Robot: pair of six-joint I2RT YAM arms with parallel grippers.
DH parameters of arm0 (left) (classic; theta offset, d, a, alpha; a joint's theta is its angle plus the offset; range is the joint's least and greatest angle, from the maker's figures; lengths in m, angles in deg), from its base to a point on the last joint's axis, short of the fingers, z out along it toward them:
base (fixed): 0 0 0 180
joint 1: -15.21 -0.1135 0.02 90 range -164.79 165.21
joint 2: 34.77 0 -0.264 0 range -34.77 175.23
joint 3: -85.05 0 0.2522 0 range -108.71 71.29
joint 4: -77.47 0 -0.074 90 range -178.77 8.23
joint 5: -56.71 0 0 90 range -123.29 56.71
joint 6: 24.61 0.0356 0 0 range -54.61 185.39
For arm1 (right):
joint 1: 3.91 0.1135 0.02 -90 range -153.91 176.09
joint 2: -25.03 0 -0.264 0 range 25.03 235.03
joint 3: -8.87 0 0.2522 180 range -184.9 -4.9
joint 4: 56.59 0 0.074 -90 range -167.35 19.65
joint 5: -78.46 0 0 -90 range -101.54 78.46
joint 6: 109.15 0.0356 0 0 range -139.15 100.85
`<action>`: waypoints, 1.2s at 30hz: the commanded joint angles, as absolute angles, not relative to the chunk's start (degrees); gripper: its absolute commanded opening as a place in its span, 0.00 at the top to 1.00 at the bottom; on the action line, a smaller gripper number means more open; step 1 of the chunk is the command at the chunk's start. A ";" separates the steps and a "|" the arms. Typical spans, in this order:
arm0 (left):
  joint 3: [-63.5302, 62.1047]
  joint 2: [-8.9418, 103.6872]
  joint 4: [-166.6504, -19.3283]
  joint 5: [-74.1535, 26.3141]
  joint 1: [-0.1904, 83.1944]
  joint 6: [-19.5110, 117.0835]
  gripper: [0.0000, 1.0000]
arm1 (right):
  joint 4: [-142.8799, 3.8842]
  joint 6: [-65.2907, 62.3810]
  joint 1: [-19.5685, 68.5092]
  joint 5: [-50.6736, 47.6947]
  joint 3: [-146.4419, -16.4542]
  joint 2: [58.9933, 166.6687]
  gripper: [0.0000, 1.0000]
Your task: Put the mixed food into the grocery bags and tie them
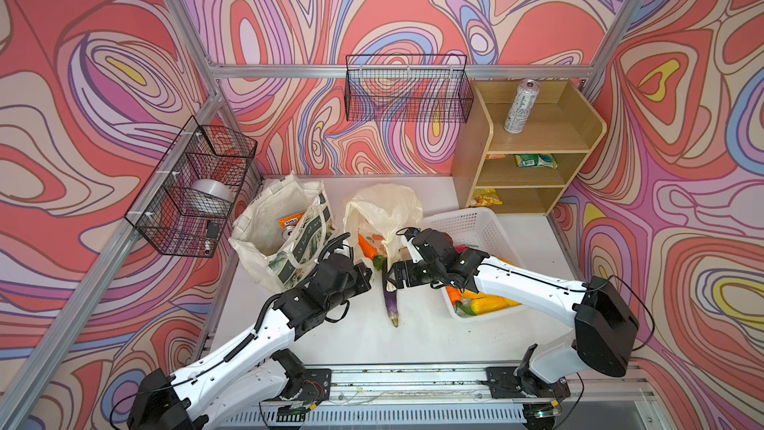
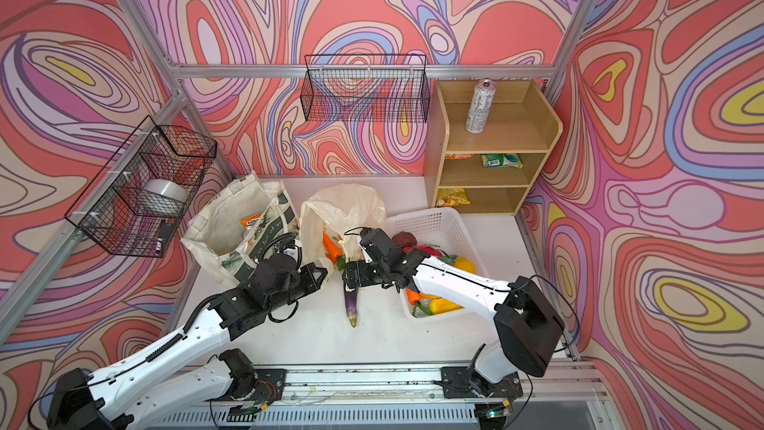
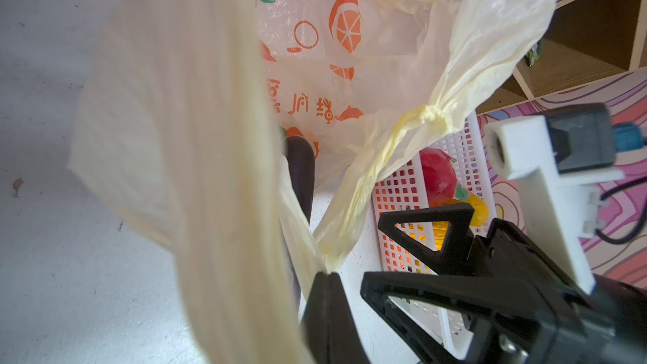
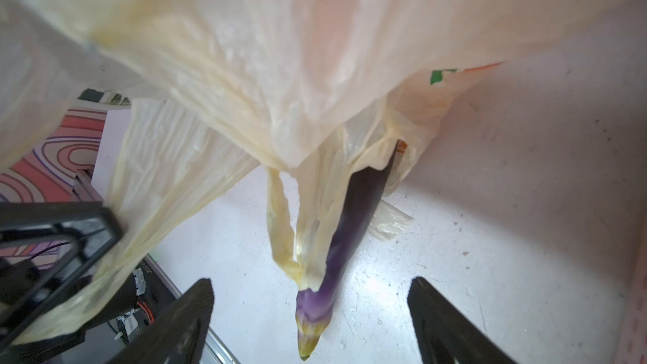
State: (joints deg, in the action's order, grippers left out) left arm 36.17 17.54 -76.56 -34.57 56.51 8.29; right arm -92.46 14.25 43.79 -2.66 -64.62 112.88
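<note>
The pale-yellow plastic bag (image 1: pixel 384 204) (image 3: pixel 385 47) stands mid-table with a toy carrot (image 1: pixel 366 246) showing through it. My left gripper (image 1: pixel 369 277) (image 3: pixel 329 274) is shut on one twisted handle of this bag. A purple toy eggplant (image 1: pixel 392 304) (image 4: pixel 336 257) lies on the table, its dark end tucked under the bag's plastic. My right gripper (image 1: pixel 390 273) (image 4: pixel 311 285) hovers open over the eggplant's stem end, holding nothing. To the left, the canvas tote (image 1: pixel 264 217) stands open with an orange packet (image 1: pixel 291 221) inside. A silver can (image 1: pixel 521 106) stands on the wooden shelf (image 1: pixel 578 134).
A white lattice basket (image 1: pixel 454 221) under my right arm holds toy vegetables, among them a yellow pepper (image 1: pixel 490 304). The shelf also carries a green packet (image 1: pixel 535 160) and a yellow packet (image 1: pixel 485 199). Black wire baskets (image 1: pixel 407 88) (image 1: pixel 194 188) hang on the back and left walls.
</note>
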 commanded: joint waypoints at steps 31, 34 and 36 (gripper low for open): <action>36.52 17.99 -77.60 -33.29 56.77 8.00 1.00 | -87.75 19.67 51.63 -2.71 -60.05 125.01 0.55; 36.55 17.94 -77.54 -33.12 56.72 7.91 1.00 | -87.84 19.75 51.64 -4.08 -60.94 125.36 0.82; 36.53 17.77 -77.43 -33.20 56.75 7.91 1.00 | -87.92 19.65 51.57 -4.55 -61.30 124.37 0.91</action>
